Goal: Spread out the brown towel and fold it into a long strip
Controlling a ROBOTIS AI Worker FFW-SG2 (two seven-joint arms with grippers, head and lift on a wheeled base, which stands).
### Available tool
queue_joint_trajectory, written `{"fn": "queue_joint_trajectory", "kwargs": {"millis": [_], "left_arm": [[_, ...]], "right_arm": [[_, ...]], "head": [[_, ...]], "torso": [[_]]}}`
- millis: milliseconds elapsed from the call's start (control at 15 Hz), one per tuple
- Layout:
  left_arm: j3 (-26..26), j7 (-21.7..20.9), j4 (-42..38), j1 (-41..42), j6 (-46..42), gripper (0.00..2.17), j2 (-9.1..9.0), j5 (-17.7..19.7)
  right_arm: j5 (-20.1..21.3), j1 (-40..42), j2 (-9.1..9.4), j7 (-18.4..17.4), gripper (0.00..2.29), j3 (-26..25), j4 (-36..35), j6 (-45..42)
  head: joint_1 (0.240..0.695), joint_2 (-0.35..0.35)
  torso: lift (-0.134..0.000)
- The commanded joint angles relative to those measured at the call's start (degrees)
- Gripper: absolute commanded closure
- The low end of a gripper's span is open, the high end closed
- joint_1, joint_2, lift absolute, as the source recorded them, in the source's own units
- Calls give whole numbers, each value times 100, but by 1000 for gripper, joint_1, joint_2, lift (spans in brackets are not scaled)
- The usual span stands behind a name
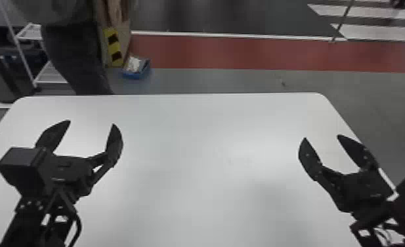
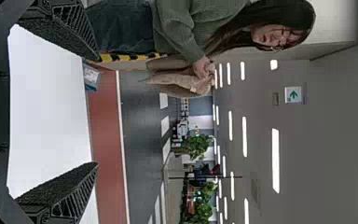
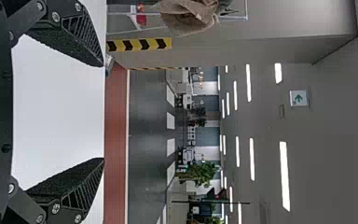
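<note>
At 9 o'clock of the white table (image 1: pixel 191 197), the left gripper (image 1: pixel 91 122) is released, its fingers wide apart. The brown towel (image 2: pixel 179 80) is in a person's hands (image 2: pixel 202 68), beyond the table's edge at 11 o'clock, apart from both grippers. At 3 o'clock, the right gripper (image 1: pixel 322 136) is also open and empty.

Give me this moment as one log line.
left tool: open, over table, left side | right tool: open, table's right side | towel: in person's hands, beyond table | fold: not started
</note>
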Motion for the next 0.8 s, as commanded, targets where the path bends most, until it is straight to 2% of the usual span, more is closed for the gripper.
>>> {"fn": "queue_joint_trajectory", "kwargs": {"millis": [0, 733], "left_arm": [[-6, 0, 5, -3, 0, 76, 0, -1], [-15, 0, -4, -3, 0, 76, 0, -1]], "right_arm": [[0, 9, 0, 1, 174, -15, 0, 0], [0, 18, 0, -8, 174, -15, 18, -17]], "head": [[695, -76], [695, -80]], "torso": [[-125], [-125]]}}
